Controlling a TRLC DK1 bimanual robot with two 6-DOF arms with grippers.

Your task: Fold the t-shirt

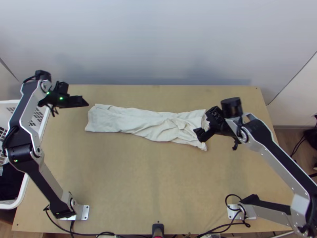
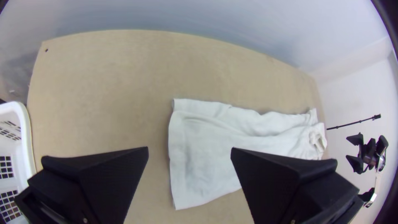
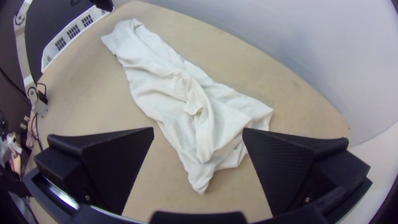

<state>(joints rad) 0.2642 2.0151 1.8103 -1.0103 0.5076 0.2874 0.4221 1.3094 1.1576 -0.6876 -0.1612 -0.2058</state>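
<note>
The white t-shirt [image 1: 154,122] lies as a long, narrow folded strip across the table. Its left end looks fairly flat; creases and a bunched part mark the right. My left gripper [image 1: 76,95] stands open just beyond the strip's left end, and my right gripper [image 1: 203,125] is open over the right end. In the left wrist view the shirt [image 2: 207,141] extends behind the open left gripper [image 2: 189,151]. The right wrist view has the shirt [image 3: 166,83] with a loose corner between the fingers of the open right gripper [image 3: 198,132], not gripped.
A white plastic basket [image 1: 44,123] with dark cloth in it stands at the table's left edge. Bare wood of the table [image 1: 150,178] spreads between the shirt and the near edge. Cables [image 1: 99,233] run along that edge, and a pale wall rises behind the table.
</note>
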